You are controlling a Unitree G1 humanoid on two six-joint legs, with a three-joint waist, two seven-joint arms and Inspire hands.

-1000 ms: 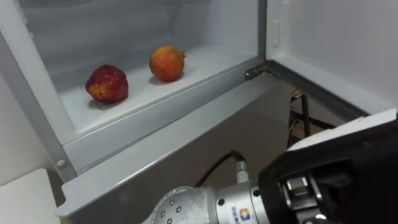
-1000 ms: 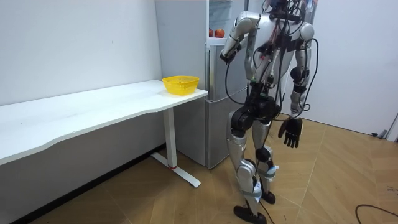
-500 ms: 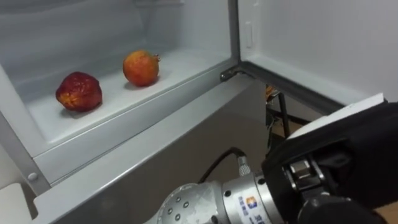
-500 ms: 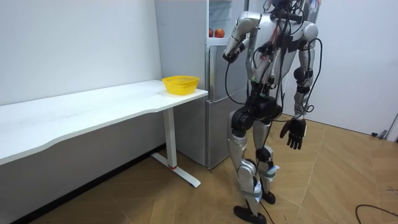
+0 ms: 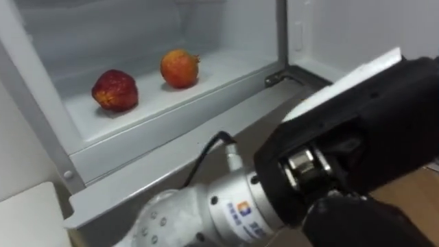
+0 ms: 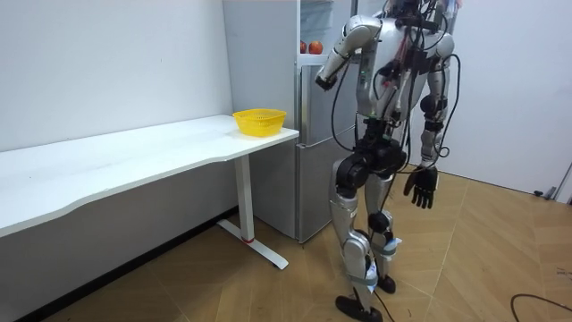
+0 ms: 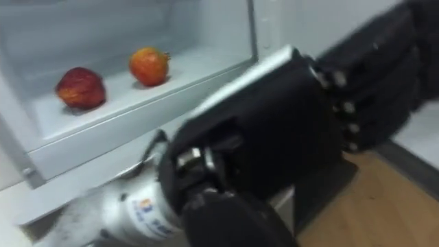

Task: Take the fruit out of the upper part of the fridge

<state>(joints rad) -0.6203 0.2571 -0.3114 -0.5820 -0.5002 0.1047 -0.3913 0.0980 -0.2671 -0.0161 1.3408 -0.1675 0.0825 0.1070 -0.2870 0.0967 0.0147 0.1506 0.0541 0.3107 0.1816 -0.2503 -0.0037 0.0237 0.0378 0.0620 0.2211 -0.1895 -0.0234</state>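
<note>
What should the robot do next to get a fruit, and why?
Probably raise the left hand and reach it into the fridge toward the orange-red pomegranate. That hand is empty, outside and below the shelf, where both that fruit and the dark red pomegranate lie untouched; the orange-red one lies nearer the hand's side. The right hand hangs idle.

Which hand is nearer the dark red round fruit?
Left. The left hand is raised below and right of the dark red round fruit; the right hand hangs low.

Bright, even room light; fridge interior (image 5: 103, 34) muted grey-white; soft shadow under red fruit (image 5: 115, 90).
</note>
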